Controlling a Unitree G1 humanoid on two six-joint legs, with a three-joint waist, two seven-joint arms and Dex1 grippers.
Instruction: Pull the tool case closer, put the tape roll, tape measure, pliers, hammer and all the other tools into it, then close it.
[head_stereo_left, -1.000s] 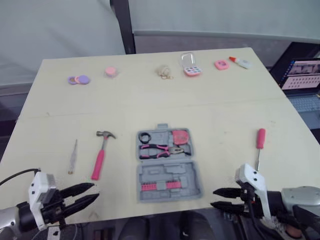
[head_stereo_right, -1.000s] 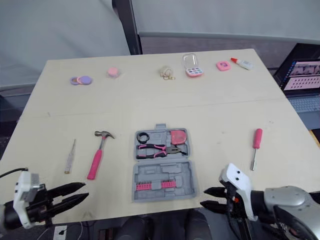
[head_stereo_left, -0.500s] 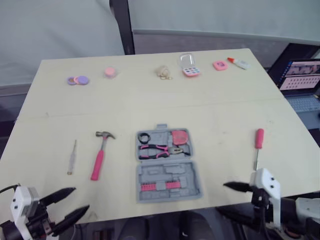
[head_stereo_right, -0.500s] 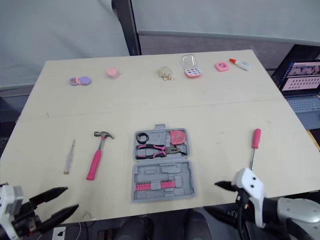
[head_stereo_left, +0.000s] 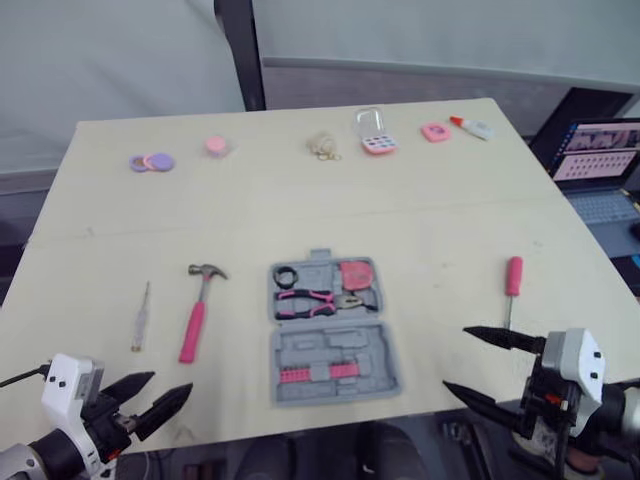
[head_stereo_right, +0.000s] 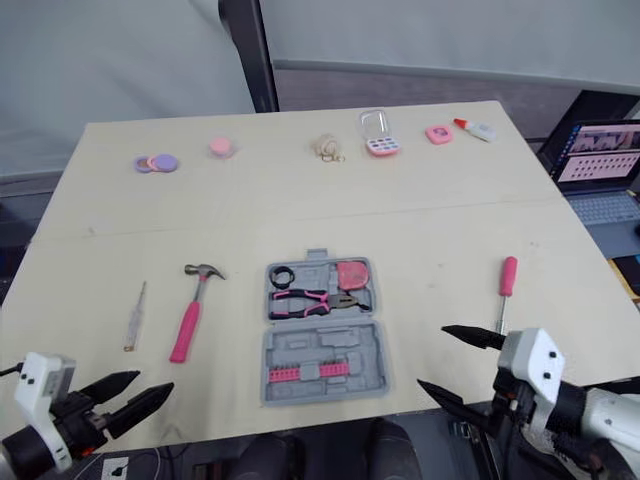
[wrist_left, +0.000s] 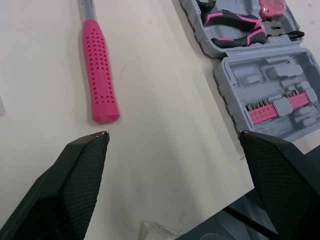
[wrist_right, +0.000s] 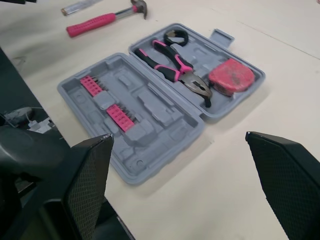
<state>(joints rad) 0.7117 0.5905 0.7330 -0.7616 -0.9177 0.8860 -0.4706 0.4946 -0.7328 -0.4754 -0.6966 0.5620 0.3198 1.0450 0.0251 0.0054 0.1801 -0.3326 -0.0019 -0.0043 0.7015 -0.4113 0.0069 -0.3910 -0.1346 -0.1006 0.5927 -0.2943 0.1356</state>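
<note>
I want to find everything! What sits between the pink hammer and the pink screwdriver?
The open grey tool case, with bare table either side, in the left eye view.

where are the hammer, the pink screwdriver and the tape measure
hammer (head_stereo_left: 195, 325), left eye view, on its pink grip
screwdriver (head_stereo_left: 513, 277), left eye view, on its pink handle
tape measure (wrist_right: 231, 77), right wrist view, on its pink top face

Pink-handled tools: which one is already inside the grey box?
The pliers, lying in the open tool case. The hammer and the screwdriver lie out on the table, one each side of it.
</note>
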